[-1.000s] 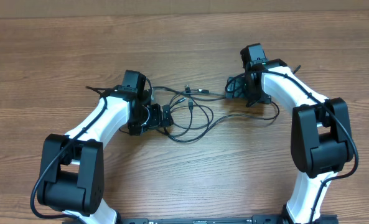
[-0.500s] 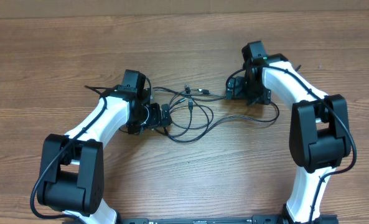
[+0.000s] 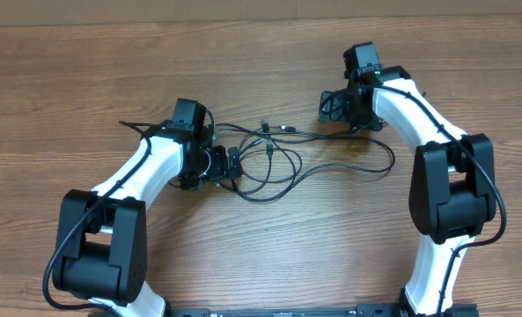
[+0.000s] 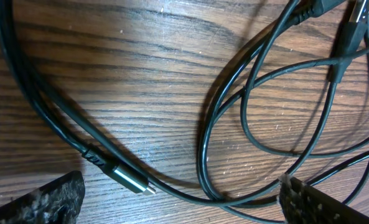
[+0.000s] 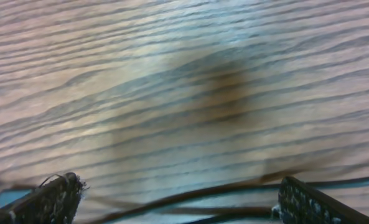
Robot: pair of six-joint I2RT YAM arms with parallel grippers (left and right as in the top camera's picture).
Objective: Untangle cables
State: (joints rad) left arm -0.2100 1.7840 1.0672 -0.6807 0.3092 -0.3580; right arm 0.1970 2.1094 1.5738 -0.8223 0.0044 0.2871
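Closest in, my left gripper (image 4: 181,202) is released: its fingertips (image 4: 44,199) stand wide apart at the bottom corners of the wrist view and pinch nothing. Just ahead of them a silver-tipped plug (image 4: 134,182) lies flat on the wooden table (image 4: 140,74), and its black cord runs off toward the upper left. Beside it and further out, the cables (image 4: 207,124) cross one another in loose loops, with more dark connectors at the top right edge. My right gripper (image 5: 181,202) is likewise spread and empty. A thin dark strand (image 5: 190,197) passes low between its fingers, too blurred for me to tell whether it touches either one, and beyond it there is only wood grain under a soft shadow. From overhead, the tangle lies on the table between my two arms. My left gripper is at its left edge, right over the loops, and a small cluster of plugs sits at the far side of the bunch. One long strand trails right and curves under my right arm, whose gripper hangs near the far right end.
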